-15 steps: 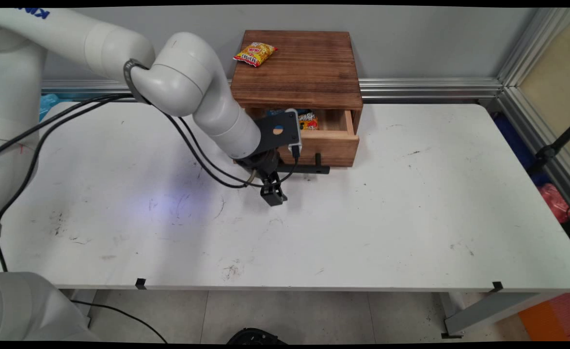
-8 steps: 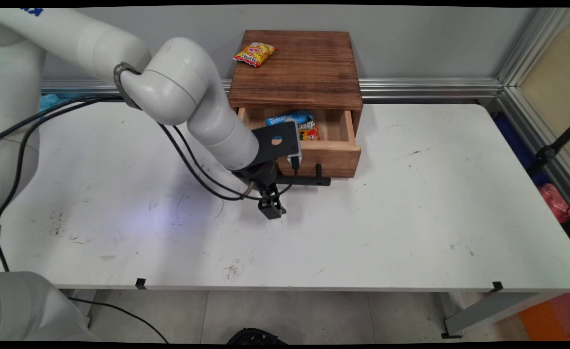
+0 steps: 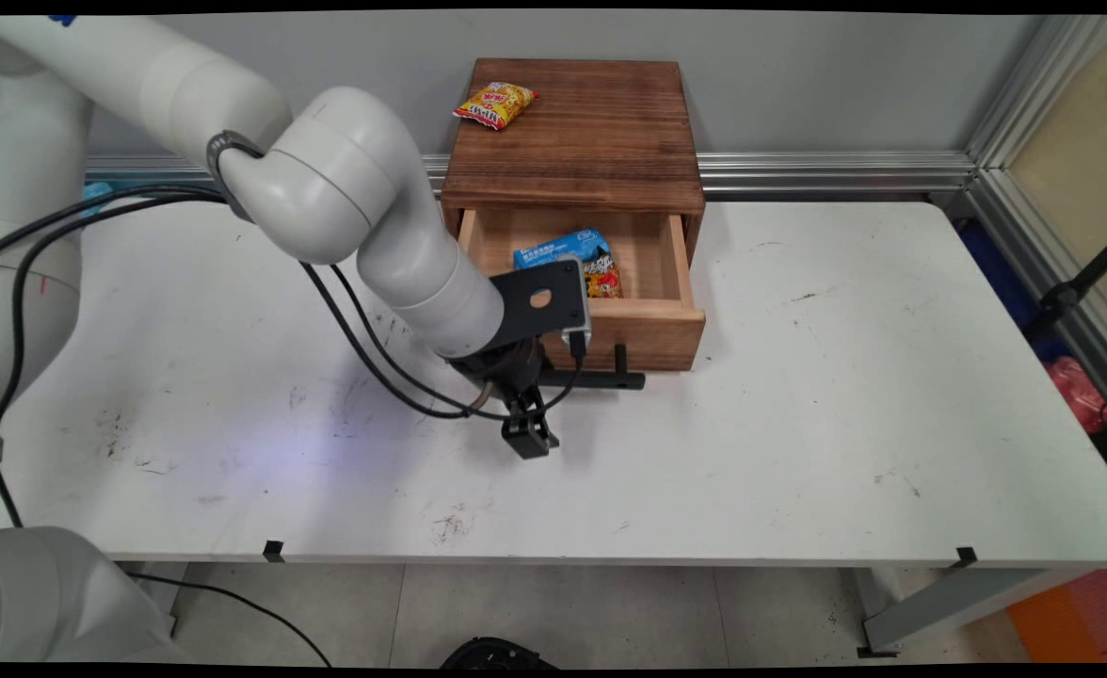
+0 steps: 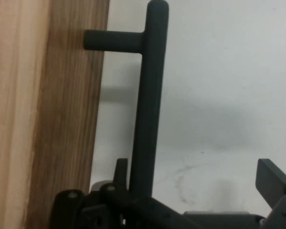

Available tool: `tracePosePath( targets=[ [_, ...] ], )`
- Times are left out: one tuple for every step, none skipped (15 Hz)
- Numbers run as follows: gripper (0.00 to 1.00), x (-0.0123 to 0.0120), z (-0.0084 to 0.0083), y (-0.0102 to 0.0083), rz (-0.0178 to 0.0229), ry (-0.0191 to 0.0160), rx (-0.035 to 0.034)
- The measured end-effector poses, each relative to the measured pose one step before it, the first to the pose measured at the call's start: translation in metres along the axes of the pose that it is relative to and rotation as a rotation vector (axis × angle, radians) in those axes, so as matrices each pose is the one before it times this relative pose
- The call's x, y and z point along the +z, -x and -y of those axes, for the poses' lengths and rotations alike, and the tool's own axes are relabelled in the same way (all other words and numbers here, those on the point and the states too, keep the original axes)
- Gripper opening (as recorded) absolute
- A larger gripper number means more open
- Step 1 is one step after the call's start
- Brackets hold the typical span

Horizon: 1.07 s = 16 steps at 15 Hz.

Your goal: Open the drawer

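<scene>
A dark wooden box stands at the back of the white table, and its light wooden drawer is pulled out toward the near side. Inside the drawer lie a blue snack pack and an orange one. My gripper is open at the left end of the drawer's black bar handle. In the hand view the handle runs up beside my left finger, next to the drawer front. The other finger stands far off to the right.
A yellow snack pack lies on the box's top at its back left corner. Black cables hang from the arm over the table left of the drawer. An aluminium rail runs along the wall behind.
The drawer has slid farther out toward the near side, showing more of the packs inside. My gripper has moved the same way with the handle.
</scene>
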State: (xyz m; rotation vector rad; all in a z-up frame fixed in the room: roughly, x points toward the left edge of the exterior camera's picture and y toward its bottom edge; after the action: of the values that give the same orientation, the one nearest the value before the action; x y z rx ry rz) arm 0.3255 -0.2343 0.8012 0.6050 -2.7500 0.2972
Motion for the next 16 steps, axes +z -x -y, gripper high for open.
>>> tracePosePath(
  targets=[
    [1.0, -0.00074, -0.00372, -0.00047, -0.0001, 0.00677, 0.00043],
    [1.0, -0.00052, -0.00242, -0.00022, 0.0001, 0.00425, 0.00022],
    [1.0, -0.00076, -0.00351, -0.00041, 0.00009, 0.00638, 0.00056],
    [1.0, -0.00089, -0.00402, -0.00037, 0.00005, 0.00734, 0.0007],
    [1.0, -0.00088, -0.00377, -0.0003, 0.00032, 0.00704, 0.00055],
    [1.0, -0.00076, -0.00315, -0.00017, 0.00042, 0.00578, 0.00064],
    [1.0, -0.00088, -0.00359, -0.00005, 0.00102, 0.00647, 0.00032],
    [1.0, -0.00084, -0.00342, 0.00007, 0.00121, 0.0061, 0.00061],
    [1.0, -0.00063, -0.0029, 0.00003, 0.00082, 0.00553, 0.00043],
    [1.0, -0.00071, -0.00329, 0.0001, 0.0011, 0.00616, 0.00014],
    [1.0, -0.00068, -0.00324, 0.00003, 0.00077, 0.0059, 0.00017],
    [1.0, -0.00054, -0.00273, 0.00005, 0.00076, 0.00482, 0.00002],
    [1.0, -0.00047, -0.00265, -0.00006, 0.00065, 0.00477, 0.00012],
    [1.0, -0.00053, -0.00304, -0.00007, 0.00072, 0.00531, -0.0006],
    [1.0, -0.0006, -0.00301, -0.00009, 0.00055, 0.00502, -0.00024],
    [1.0, -0.00046, -0.00239, -0.00011, 0.00046, 0.00396, -0.0003]
  ],
)
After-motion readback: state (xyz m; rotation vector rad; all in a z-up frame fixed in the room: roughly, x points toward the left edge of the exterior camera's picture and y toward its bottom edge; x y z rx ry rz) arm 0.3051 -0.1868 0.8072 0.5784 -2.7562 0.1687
